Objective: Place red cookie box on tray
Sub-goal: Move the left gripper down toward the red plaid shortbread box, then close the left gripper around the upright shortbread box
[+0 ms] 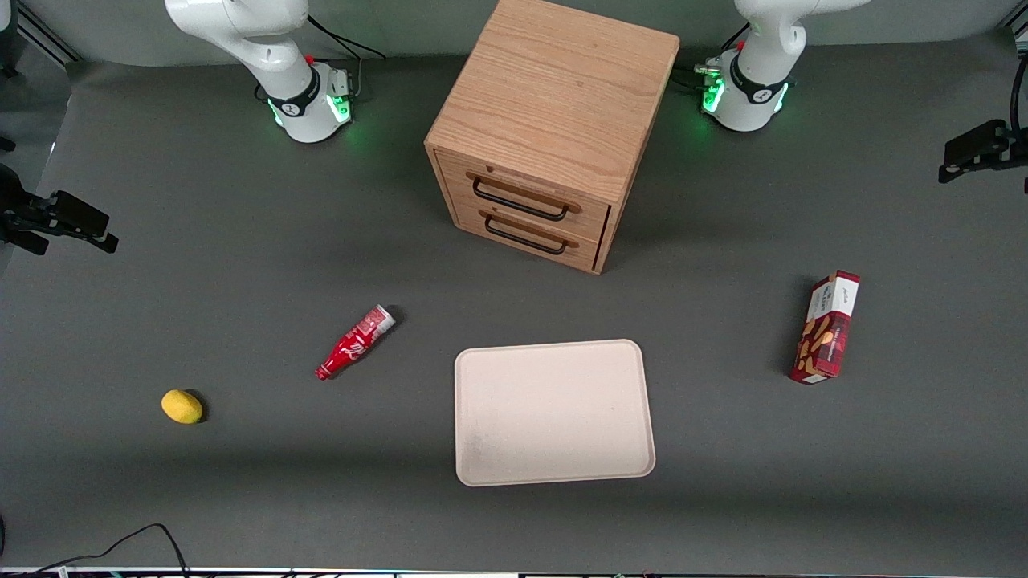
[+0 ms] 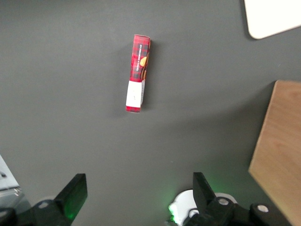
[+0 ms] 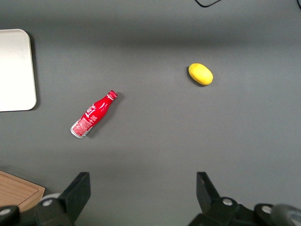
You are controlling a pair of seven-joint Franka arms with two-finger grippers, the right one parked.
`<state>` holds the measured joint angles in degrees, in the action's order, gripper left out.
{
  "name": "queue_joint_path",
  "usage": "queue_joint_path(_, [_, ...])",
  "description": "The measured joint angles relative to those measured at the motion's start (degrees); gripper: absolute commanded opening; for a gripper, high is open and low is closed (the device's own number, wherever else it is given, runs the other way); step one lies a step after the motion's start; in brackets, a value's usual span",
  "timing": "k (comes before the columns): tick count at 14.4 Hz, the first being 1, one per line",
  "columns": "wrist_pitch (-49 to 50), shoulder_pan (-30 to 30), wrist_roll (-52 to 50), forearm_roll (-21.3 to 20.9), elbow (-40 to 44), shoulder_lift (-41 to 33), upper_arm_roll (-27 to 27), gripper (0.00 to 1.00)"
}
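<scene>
Dark-red target: slim oblong dark-red cardboard cookie box (image 1: 826,327) with white end panel and pictured tan cookies, resting on its narrow long side on the grey table mat (image 1: 241,241), toward the working arm's end, well apart from the tray.
Destination: flat pale beige rectangular tray (image 1: 482,466) with rounded corners and low rim, bare, in front of the wooden two-drawer cabinet (image 1: 546,128).
Tool: left arm's black two-finger gripper (image 2: 139,195), fingers spread wide, holding nothing, raised high above the mat and short of the box.
Step in hand: approach, already under way.
Doing it well: centre over the box, turn the wrist so the fingers straddle its thin width, descend straight, close mid-length to avoid tipping.
Not to confuse: red bottle (image 1: 354,343) with red cap; yellow lemon (image 1: 181,406).
</scene>
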<state>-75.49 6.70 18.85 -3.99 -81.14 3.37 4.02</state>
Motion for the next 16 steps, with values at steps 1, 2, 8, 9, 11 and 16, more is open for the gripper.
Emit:
queue_joint_path(1, [-1.33,0.20,2.57,-0.14,-0.71,1.12,-0.38,1.00])
queue_joint_path(2, [-3.08,0.35,5.16,-0.16,-2.00,2.18,-0.83,1.00])
queue_joint_path(8, [-23.97,1.00,13.50,1.46,-19.42,7.46,-2.85,1.00])
queue_joint_path(9, [-27.24,1.00,13.69,1.50,-21.30,8.78,-2.83,1.00])
queue_joint_path(11, [-33.64,0.99,14.02,1.52,-23.87,11.80,-2.75,1.00])
queue_joint_path(16, [-51.41,0.98,14.07,1.60,-31.31,17.87,-2.62,1.00])
